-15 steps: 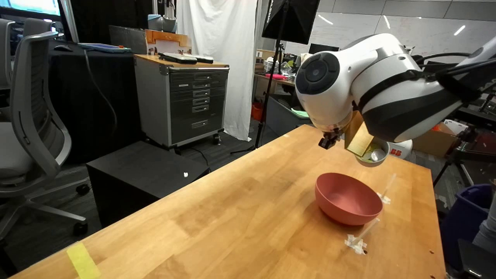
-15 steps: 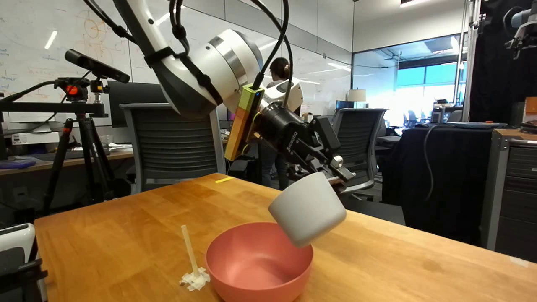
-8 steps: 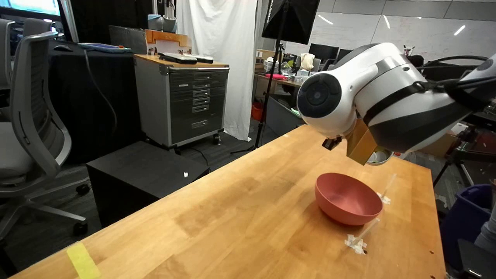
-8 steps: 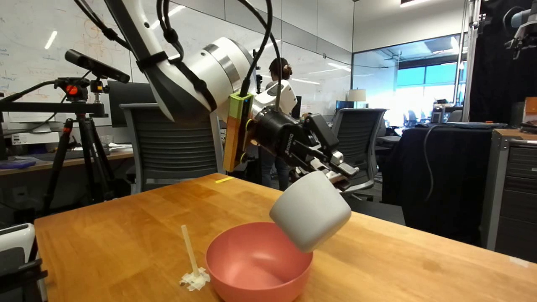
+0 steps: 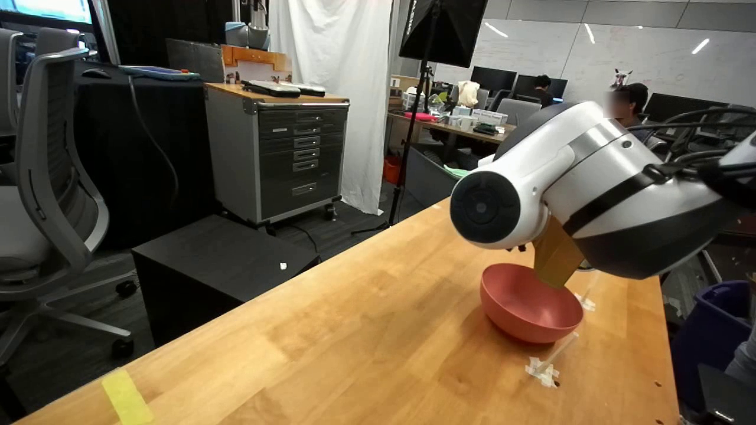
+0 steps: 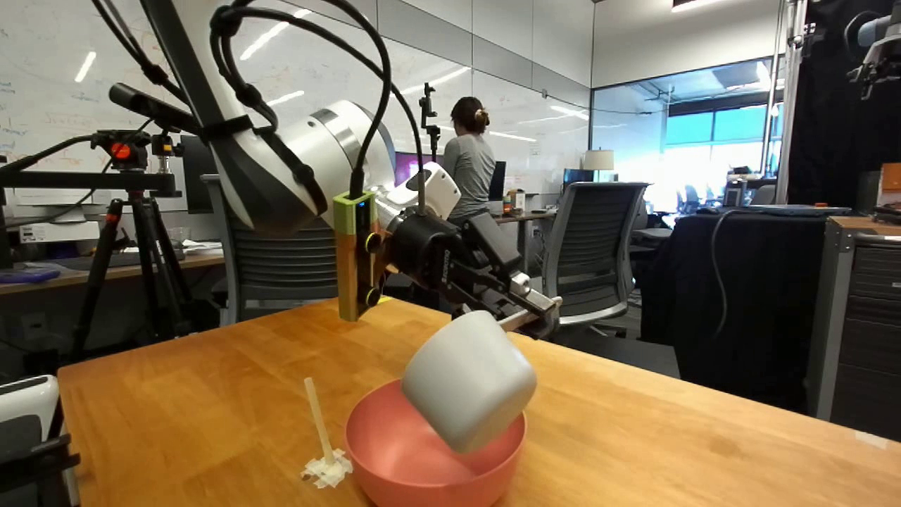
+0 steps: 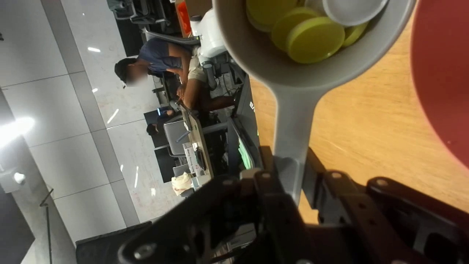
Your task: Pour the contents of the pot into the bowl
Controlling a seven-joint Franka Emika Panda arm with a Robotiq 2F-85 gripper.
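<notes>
While your gripper was pinched around the handle of the small grey pot, its fingers stood apart only by that handle's thickness. Tilted and raised off the wooden table, the pot hung near the wide salmon-red bowl; from the wrist, a strip of wood showed between the two rims, though they overlapped in an exterior view. Inside the pot you had several yellow discs, leaning on one another against its wall, with a whitish disc among them. The bowl rested on the table, its smooth inside partly screened by the pot. White lettering on the gripper's black body was too small to read surely, and handwriting on the whiteboard was too faint. Beside the bowl, two thin sticks slanted up from patches of tape on the table. Across an exterior view, your arm and the gold box on its wrist hid nearly all of the pot and cut across the bowl's far rim. Farther back, a person in grey stood with back turned, near an office chair.
</notes>
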